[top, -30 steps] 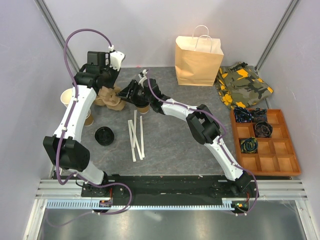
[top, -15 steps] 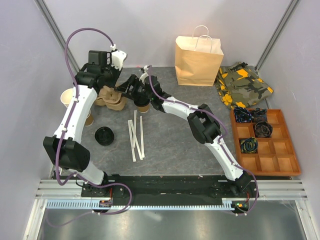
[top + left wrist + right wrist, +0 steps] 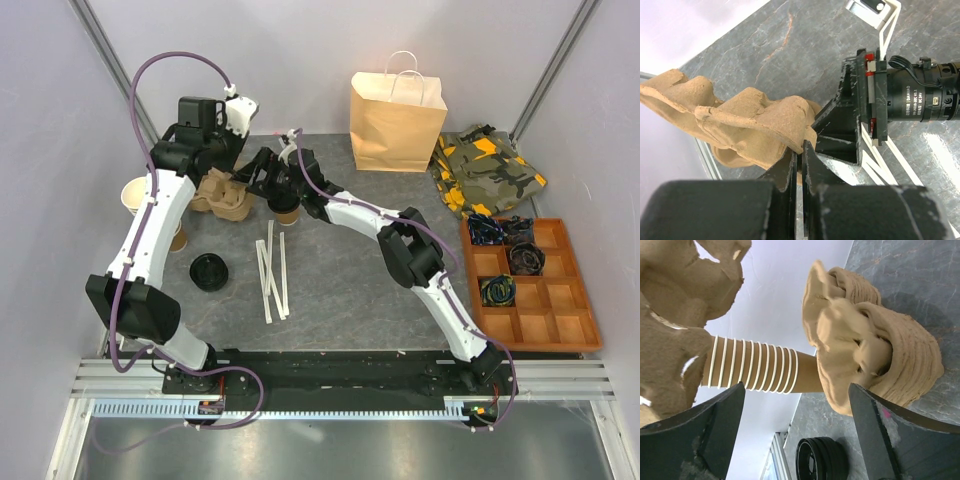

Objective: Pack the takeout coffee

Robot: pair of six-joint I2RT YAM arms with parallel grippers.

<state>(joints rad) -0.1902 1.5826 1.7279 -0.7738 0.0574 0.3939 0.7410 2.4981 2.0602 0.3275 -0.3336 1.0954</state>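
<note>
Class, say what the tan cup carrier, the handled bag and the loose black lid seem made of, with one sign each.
Cup carrier: moulded paper pulp, matte; rough fibrous surface.
Bag: brown kraft paper; flat matte folds.
Lid: probably plastic; slight sheen, moulded rings.

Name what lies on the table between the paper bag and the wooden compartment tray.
A crumpled camouflage cloth lies between the paper bag and the wooden tray; the top view shows it.

From high at near edge, looking down at a slant over whole counter [image 3: 340, 290]. From each wrist, very close, low; both catching pulp carrier [image 3: 750, 120].
</note>
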